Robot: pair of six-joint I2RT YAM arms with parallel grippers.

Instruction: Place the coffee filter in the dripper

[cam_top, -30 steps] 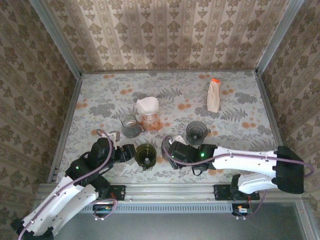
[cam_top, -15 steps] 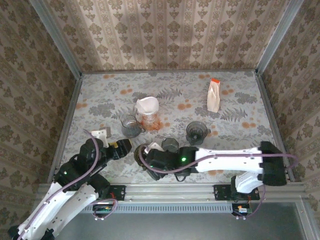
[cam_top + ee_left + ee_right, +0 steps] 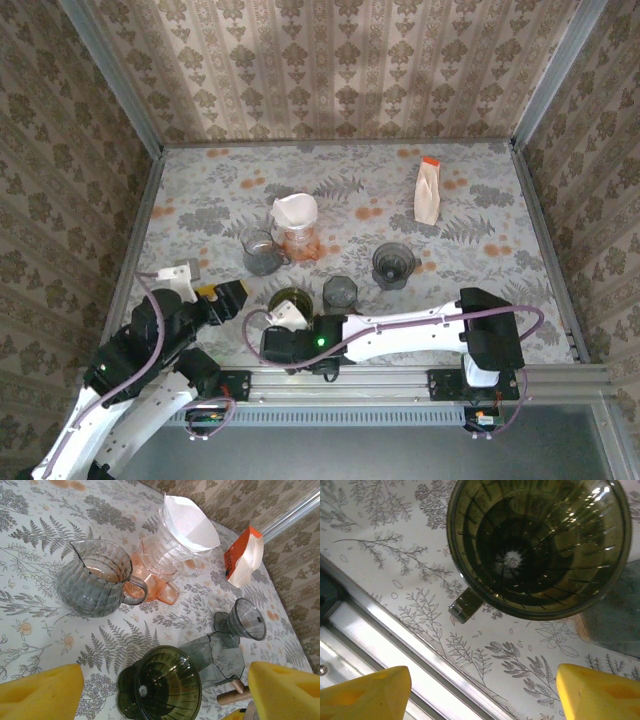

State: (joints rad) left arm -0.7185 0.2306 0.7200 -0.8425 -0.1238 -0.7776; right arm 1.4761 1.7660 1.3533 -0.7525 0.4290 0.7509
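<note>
left gripper (image 3: 165,674) stood wide, both yellow pads (image 3: 42,692) spread apart with nothing between them. the green dripper (image 3: 167,685) sat on the table (image 3: 30,605) just ahead of it, in line with the gap but touching neither pad, and its bowl was empty. just to the right of the dripper, from this gripper's side, stood a grey faceted jar (image 3: 217,657), close enough that i could not tell whether the 2 touched. further ahead and to the left was a glass pitcher (image 3: 92,585). beyond that, the coffee filter (image 3: 190,524), white and opened out, sat upright inside a clear ribbed dripper (image 3: 165,555) on an orange base (image 3: 160,587), well apart from both tools. off to the far right ahead lay a grey funnel (image 3: 247,620), and past it a white bag with an orange top (image 3: 243,555).

right gripper (image 3: 482,675) was wide too, 2 yellow pads (image 3: 365,690) at the edges of its view and nothing gripped. the green dripper lay straight ahead of it, apart from the pads, its short handle (image 3: 465,605) pointing back toward the gripper. the metal rail (image 3: 380,635) at the table's near edge ran just ahead of the left pad. from above, the 2 grippers flanked the green dripper, left one on its left, right one on its near side.
</note>
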